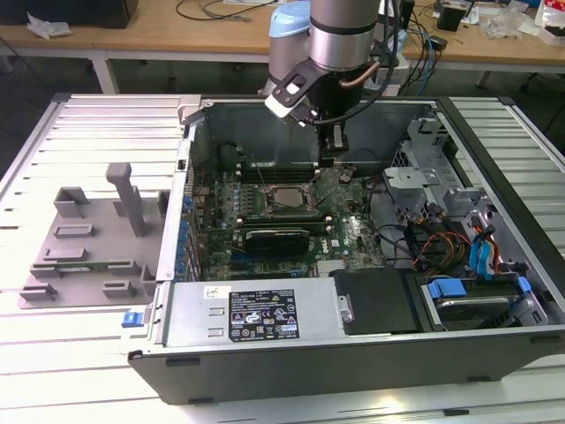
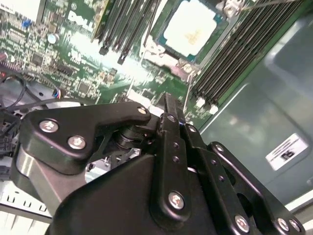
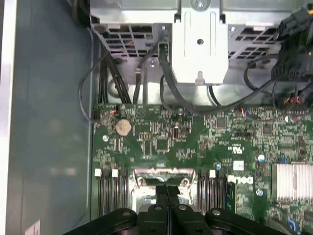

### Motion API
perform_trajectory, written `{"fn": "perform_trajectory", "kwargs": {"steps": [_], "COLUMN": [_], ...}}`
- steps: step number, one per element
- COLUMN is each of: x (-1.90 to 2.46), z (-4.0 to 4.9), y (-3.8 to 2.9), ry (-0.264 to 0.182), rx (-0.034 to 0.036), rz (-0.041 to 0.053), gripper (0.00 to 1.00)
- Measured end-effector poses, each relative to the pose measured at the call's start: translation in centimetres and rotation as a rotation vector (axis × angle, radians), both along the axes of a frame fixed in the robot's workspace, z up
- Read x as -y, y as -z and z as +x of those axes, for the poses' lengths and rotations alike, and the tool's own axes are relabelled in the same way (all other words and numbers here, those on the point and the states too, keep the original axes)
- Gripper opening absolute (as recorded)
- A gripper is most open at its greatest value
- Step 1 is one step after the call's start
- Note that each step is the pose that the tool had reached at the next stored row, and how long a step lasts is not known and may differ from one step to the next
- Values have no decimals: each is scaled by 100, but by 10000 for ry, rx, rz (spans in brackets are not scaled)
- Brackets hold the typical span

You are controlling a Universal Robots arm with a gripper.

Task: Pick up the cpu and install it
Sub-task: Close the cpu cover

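The cpu, a small square chip with a pale silvery top, lies flat in the motherboard socket inside the open computer case. My gripper hangs over the motherboard toward the exterior view's right of the socket, a little above the board. In both wrist views its black fingers are pressed together with nothing between them. The gripper is apart from the cpu. In the first wrist view the socket's metal frame sits just past the fingertips, partly hidden by them.
The case walls surround the board. A metal drive cage and loose cables are on the exterior view's right. A grey fixture tray with upright blocks stands outside the case on the left. Memory slots flank the socket.
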State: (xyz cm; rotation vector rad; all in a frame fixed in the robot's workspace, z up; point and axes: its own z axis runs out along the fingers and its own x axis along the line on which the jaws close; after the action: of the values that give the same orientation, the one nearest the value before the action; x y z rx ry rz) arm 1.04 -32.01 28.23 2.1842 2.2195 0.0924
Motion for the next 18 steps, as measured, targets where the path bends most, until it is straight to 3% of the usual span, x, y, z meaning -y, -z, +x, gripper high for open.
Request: {"fn": "perform_trajectory", "kwargs": {"steps": [2,7,11,18], "x": [0,0,1,0], "z": [133,348,357,395], "y": [1,2,13,169], "ry": [2,-1,0,0], "rx": [2,0,-15,-164], "rz": [3,2,2,-3], "gripper": [11,11,11,11]}}
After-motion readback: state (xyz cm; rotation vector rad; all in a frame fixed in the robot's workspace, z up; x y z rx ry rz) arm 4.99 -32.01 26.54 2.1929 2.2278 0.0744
